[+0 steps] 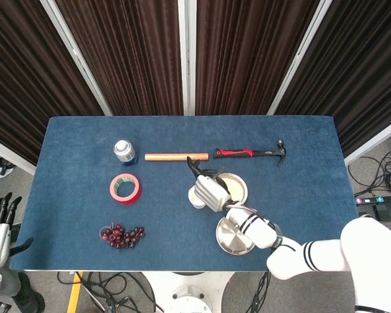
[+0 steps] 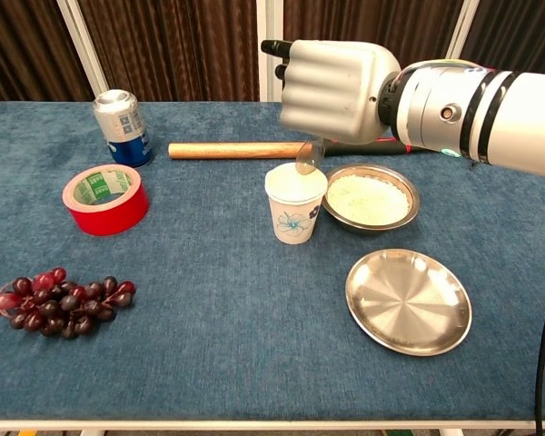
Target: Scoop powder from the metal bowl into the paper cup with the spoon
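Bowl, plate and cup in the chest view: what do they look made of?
Bowl: seemingly polished metal, its rim glinting. Plate: brushed metal with a soft radial sheen, likely steel. Cup: matte white, probably paper, with a printed blue flower.

The head view looks almost straight down from high above, taking in the whole blue table [image 1: 78,150], the dark curtains behind it and floor at both ends. The chest view sits low at the table's [image 2: 209,363] near edge, facing across it toward the curtains, much closer in. Both share the tabletop, including the red tape roll [image 1: 125,188] [image 2: 105,198] left of centre.
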Robot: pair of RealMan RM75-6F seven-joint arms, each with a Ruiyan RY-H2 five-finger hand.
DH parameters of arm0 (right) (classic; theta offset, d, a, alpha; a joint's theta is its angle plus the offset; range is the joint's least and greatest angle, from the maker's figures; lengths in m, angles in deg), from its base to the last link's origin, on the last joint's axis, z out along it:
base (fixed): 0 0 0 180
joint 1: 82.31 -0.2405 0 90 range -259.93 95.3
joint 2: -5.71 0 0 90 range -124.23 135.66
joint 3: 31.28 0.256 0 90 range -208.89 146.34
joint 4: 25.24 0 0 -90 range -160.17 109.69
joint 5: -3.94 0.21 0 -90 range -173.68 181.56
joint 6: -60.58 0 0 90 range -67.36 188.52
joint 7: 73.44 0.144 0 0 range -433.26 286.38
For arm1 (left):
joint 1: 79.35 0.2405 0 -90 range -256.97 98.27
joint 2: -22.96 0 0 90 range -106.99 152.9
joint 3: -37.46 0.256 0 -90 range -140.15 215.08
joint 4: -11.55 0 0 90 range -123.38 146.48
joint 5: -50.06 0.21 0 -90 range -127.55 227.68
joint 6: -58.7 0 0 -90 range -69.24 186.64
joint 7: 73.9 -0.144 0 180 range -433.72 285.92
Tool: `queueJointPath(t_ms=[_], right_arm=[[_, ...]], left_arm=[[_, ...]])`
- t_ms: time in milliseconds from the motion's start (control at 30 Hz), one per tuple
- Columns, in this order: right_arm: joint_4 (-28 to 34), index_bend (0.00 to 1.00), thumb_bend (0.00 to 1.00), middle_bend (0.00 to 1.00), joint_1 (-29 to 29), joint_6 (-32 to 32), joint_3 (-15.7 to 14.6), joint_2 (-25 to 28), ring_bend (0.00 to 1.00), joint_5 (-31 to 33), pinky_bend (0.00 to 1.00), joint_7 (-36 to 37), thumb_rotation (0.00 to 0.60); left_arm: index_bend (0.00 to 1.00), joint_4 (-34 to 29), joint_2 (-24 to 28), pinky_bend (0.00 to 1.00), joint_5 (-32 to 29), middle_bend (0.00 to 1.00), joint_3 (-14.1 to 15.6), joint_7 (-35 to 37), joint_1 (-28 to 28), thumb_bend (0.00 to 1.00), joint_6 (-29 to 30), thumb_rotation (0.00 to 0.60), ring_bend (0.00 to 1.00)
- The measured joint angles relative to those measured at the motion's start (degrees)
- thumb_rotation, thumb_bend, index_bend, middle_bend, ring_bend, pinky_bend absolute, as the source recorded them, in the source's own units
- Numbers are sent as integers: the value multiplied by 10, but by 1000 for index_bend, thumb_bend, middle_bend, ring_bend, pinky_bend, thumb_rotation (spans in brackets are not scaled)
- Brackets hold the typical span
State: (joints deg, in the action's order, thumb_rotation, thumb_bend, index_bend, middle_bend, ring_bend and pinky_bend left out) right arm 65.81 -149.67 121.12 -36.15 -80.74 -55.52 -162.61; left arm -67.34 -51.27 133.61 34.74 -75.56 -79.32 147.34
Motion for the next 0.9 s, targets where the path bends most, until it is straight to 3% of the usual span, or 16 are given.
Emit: queueJointPath(t_ms=[400, 700, 900], right_arm=[[1, 628, 350, 570, 38, 19, 4, 6, 219, -40, 0, 91, 600], [45, 627, 348, 568, 123, 68, 10, 53, 219, -72, 0, 334, 600], [46, 627, 348, 566, 191, 80, -17, 93, 219, -142, 0, 544, 600]], left_arm=[[140, -3, 3, 42, 1, 98, -1, -4, 0, 102, 1, 600, 45], [140, -18, 12, 43, 10, 98, -3, -14, -5, 102, 6, 600, 45], [140, -34, 20, 43, 15, 98, -4, -29, -7, 102, 9, 600, 45]])
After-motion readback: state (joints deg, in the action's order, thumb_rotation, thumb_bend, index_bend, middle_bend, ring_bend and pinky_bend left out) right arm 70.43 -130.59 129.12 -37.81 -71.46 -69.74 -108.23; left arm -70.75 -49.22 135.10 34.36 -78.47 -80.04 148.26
